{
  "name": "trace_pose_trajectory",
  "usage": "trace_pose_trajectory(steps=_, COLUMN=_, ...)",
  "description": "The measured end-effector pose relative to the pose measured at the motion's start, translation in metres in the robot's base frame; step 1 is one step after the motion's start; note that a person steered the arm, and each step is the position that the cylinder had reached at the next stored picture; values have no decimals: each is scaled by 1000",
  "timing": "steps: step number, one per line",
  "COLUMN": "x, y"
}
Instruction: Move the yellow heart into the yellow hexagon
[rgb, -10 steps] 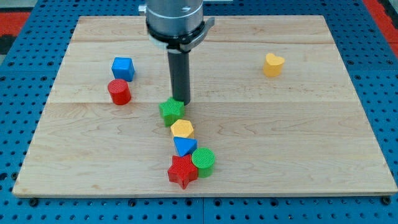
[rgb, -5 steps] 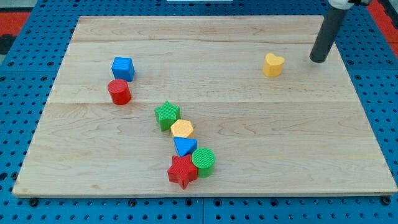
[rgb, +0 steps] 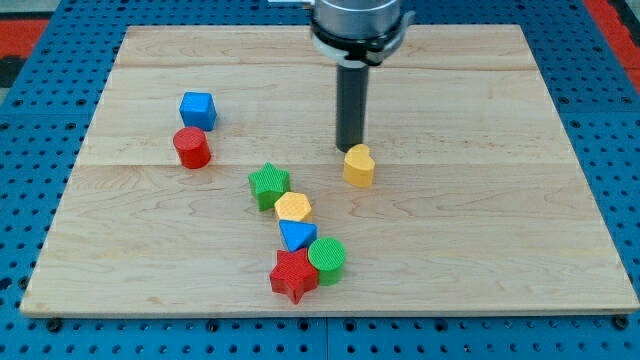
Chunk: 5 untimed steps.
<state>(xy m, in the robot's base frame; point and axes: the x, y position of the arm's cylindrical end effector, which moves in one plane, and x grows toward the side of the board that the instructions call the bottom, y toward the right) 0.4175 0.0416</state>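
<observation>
Contact looks made, though it's hard to confirm: my tip (rgb: 348, 149) sits just above the yellow heart (rgb: 359, 166); no claw shows. Light, rigid plastic; push its upper-right flank toward the yellow hexagon (rgb: 293, 207).

Open board between yellow heart (rgb: 359, 166) and yellow hexagon (rgb: 293, 208); green star (rgb: 270, 184) seemingly just beside hexagon.

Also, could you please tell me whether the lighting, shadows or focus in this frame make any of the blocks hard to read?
Camera view: even, soft light, no glare on the pale wooden board; faint shadows only. The small yellow heart block and yellow hexagon block look sharp. My tip on the dark rod is crisp, just above the heart toward the view's top; contact unclear.
</observation>
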Motion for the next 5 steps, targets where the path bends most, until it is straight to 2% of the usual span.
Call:
trace_pose_trajectory(steps=1, x=6, y=23)
trace_pose_trajectory(steps=2, x=33, y=21)
trace_pose_trajectory(steps=3, x=56, y=-16)
trace_pose_trajectory(steps=5, x=70, y=18)
